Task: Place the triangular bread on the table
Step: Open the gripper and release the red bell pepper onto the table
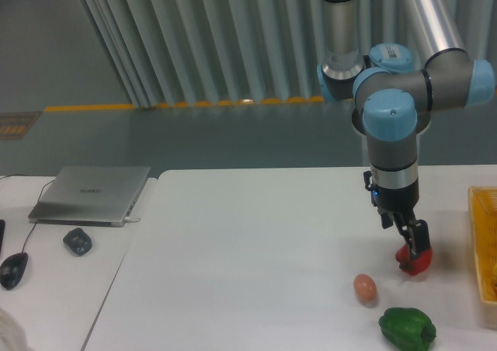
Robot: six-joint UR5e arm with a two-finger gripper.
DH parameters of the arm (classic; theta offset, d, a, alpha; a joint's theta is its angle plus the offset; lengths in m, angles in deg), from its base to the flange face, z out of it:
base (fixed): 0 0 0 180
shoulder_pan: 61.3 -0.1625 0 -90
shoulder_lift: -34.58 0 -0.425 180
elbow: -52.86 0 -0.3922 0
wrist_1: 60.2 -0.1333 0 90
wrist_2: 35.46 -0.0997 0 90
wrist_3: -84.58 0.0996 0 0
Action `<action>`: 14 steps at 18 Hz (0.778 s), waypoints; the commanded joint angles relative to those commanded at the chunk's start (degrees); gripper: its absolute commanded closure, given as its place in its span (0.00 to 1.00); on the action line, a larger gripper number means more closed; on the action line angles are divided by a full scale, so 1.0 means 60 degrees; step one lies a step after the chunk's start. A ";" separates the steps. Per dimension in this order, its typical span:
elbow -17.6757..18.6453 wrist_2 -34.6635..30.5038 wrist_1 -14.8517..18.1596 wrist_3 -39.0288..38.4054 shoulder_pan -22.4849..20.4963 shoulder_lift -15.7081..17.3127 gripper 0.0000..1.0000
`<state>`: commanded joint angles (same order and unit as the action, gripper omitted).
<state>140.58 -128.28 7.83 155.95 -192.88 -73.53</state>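
Camera view: fixed, looking across the white table (248, 242) toward a grey ribbed wall.
Arm: grey with blue joint caps, reaching down over the right side of the table.
Gripper (411, 259): pointing down, its dark fingers high over the tabletop and in front of a small red pepper (417, 264) in this view; the fingers are open, not holding it.
Red pepper: on the table surface.
Egg (365, 287): small, brownish-pink, lying on the table just left of and nearer than the red pepper, apart from it.
Green pepper (408, 328): on the table near the front edge, just right of the egg.
Yellow basket (484, 242): at the right edge of the table, cut off by the frame.
Bread: cannot be seen anywhere in this view.
Side desk (46, 273): adjoins the table on the left, holding a closed silver laptop (92, 193), a black mouse (13, 269) and a small dark object (77, 241).
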 joint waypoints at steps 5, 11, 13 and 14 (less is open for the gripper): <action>0.0029 0.0058 0.0000 0.0015 -0.0044 0.0015 0.00; 0.0366 -0.0278 -0.0132 -0.0162 -0.0175 0.0117 0.00; 0.0352 -0.0278 -0.0088 0.0028 -0.0409 0.0161 0.00; 0.0366 -0.0293 -0.0088 0.0131 -0.0439 0.0161 0.00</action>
<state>142.77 -130.03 7.30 156.73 -195.51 -72.56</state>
